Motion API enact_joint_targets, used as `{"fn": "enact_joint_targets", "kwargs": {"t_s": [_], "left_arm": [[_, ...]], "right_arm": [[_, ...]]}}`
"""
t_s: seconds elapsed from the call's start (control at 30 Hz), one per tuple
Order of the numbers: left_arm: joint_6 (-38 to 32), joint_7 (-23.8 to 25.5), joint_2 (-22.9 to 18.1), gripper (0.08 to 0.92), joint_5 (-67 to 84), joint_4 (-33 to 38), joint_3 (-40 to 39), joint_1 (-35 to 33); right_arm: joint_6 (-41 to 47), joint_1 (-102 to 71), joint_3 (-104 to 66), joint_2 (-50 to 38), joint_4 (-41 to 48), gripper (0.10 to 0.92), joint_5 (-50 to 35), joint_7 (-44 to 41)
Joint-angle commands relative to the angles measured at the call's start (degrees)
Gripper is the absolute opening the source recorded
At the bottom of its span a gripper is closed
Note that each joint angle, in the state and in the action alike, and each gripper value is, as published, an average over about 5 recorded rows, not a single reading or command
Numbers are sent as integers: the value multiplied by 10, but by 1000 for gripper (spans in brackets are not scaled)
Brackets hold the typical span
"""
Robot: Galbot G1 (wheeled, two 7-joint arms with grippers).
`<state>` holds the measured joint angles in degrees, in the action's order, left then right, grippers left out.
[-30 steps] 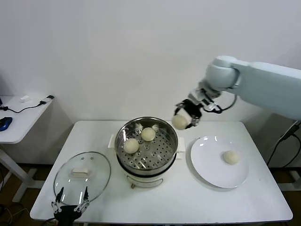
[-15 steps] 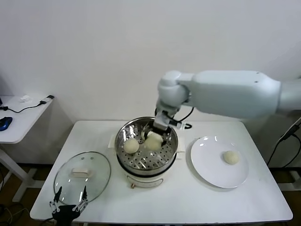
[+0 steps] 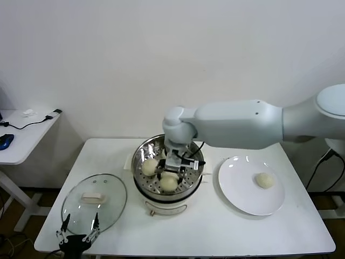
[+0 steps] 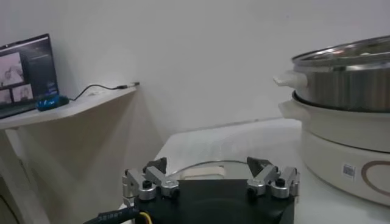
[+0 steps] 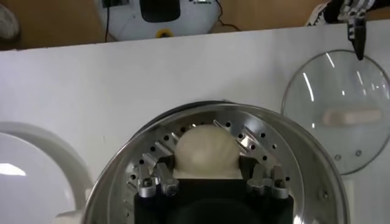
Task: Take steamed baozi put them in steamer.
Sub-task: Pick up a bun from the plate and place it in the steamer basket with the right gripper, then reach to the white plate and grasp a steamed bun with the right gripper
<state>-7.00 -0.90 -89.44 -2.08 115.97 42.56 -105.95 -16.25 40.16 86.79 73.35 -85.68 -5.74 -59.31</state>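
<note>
Inside the steamer (image 3: 168, 186), over the near part of its perforated tray, the right gripper (image 3: 171, 168) is clamped on a bun (image 3: 168, 183), fingers (image 5: 153, 182) pressed to either side of it. Another bun (image 3: 149, 165) lies just left of it on the tray. Right of the steamer, a plate (image 3: 241, 191) holds one more bun (image 3: 263, 180). Left and nearer lies a glass lid (image 3: 94, 200). The left gripper (image 3: 78, 233) waits at the table's (image 3: 215, 232) near-left edge, jaws wide apart and empty.
</note>
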Motion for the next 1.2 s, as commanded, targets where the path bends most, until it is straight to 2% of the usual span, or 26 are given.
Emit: {"fn": "enact_joint_targets", "kwargs": {"t_s": [0.03, 0.3, 0.53, 0.67, 0.8, 0.97, 1.07, 1.2], "left_arm": [[0, -1, 0, 823, 0, -1, 0, 0], [-3, -2, 0, 823, 0, -1, 1, -1], [-5, -2, -1, 823, -1, 0, 1, -2], [-6, -2, 0, 823, 0, 0, 1, -3], [-6, -2, -1, 823, -1, 1, 0, -3], [-6, -2, -1, 823, -1, 3, -2, -3], [-7, -2, 0, 823, 0, 3, -4, -3], [-8, -1, 0, 823, 0, 5, -5, -3]], "right_arm": [[-9, -38, 8, 24, 23, 687, 38, 25], [-10, -53, 2, 29, 42, 689, 46, 48], [-19, -24, -3, 17, 35, 805, 8, 30], [-27, 12, -8, -6, 29, 821, -33, 0], [-20, 57, -27, -45, 42, 823, -111, -54], [39, 131, -11, -124, 75, 823, -246, -113], [73, 164, 22, -175, 107, 823, -276, -122], [114, 174, 77, -245, 136, 823, -263, -101]]}}
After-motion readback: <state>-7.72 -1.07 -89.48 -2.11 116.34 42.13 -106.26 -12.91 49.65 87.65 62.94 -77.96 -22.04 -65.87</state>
